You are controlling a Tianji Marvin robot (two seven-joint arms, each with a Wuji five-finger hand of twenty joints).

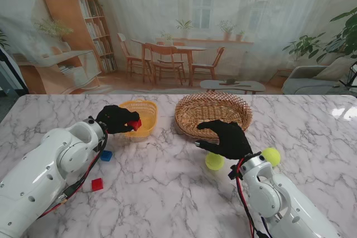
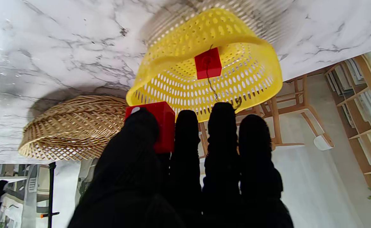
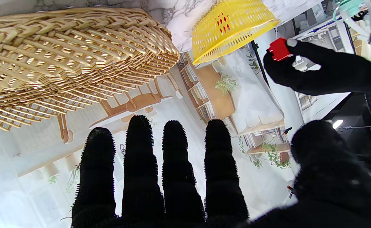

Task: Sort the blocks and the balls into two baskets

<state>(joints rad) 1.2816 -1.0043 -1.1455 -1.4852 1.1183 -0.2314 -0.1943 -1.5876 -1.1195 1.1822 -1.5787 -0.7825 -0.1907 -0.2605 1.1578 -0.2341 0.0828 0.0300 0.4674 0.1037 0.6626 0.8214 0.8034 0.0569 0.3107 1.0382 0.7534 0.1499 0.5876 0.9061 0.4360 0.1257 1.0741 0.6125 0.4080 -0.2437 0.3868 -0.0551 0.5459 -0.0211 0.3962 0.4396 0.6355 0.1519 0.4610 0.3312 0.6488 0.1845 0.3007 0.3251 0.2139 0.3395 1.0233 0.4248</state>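
On white marble table (image 1: 167,193) — two baskets, dining-room backdrop (image 1: 184,37) behind.

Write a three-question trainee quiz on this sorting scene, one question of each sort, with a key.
1. True or false: the left hand holds a red block at the rim of the yellow basket.
2. Which of these lies on the table beside the left arm? A) a blue block B) a green ball C) a spoon
3. Fill in: the right hand, fingers apart and holding nothing, hovers near the ___ basket.

Key: 1 true; 2 A; 3 wicker. Another red block already lies inside the yellow basket.
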